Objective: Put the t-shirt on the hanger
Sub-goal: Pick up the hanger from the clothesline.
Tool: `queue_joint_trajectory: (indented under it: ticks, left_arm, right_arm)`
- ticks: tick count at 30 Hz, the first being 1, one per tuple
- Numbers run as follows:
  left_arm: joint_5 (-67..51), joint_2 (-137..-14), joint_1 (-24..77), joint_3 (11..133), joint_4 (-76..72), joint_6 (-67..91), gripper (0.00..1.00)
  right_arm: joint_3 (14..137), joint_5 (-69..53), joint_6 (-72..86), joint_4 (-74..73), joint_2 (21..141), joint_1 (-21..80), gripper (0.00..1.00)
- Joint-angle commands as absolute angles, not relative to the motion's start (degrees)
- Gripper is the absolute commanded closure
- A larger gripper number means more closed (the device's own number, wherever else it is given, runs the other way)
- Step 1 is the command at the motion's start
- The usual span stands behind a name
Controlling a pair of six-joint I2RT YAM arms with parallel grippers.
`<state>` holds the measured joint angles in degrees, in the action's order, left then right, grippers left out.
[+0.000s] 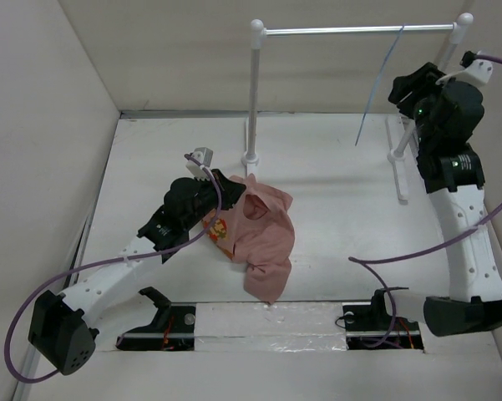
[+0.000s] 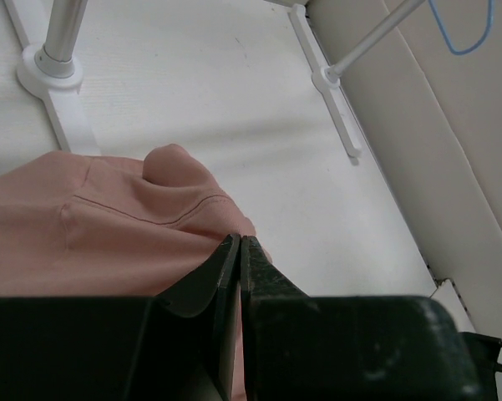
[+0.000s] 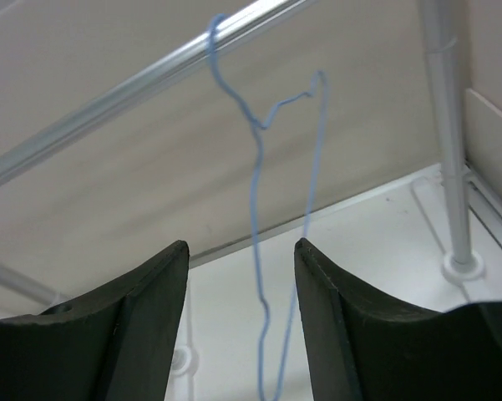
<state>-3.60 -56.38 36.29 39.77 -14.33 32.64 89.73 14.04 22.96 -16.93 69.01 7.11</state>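
My left gripper (image 2: 240,244) is clamped tight on a fold of the t-shirt (image 1: 263,238), pinching the fabric close to a seamed edge. The rest of the shirt hangs down from my grip, in front of the post (image 1: 252,100) at the rack's left end. My right gripper (image 3: 240,246) has its fingers spread and holds nothing. The hanger (image 3: 254,184) dangles by its hook from the rail (image 1: 359,30), and its wire runs down ahead of my fingertips without touching either, as far as I can tell.

I judge the shirt light and wholly limp. It will sag and bunch from any single pinch, so one hold gives me no control of its opening. A grip at the hem or beside the collar, on one layer only, would serve better to spread it for the wire. The hanger looks thin, springy and very light, so it will likely swing on the rail at a nudge and could slip in smooth fingers. I would take it at the twisted neck just under the hook, where it turns least
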Motion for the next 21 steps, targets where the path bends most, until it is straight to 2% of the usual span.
queue_joint_trajectory:
  ticks: [1, 3, 6, 11, 21]
  left_arm:
    - [-5.62, -54.32, 36.56, 39.47, -18.02, 33.14, 1.00]
    - [-5.54, -53.97, 36.56, 38.50, -18.54, 33.31, 1.00]
    - [-6.06, -54.14, 36.56, 38.23, -18.63, 33.31, 1.00]
    - [-6.42, -54.40, 36.56, 37.44, -19.34, 33.31, 1.00]
    - [-7.38, -54.05, 36.56, 36.56, -20.39, 33.40, 1.00]
  right_arm:
    - [96.22, 8.90, 23.99, -19.76, 74.41, 1.95, 0.42]
    - [102.81, 5.64, 23.82, -22.22, 78.47, -1.22, 0.42]
    - [109.68, 0.71, 21.28, -27.33, 84.54, -0.53, 0.42]
    - [103.89, 0.97, 21.62, -21.36, 82.44, 1.49, 0.37]
    - [103.01, 6.24, 20.04, -20.65, 85.51, 1.49, 0.41]
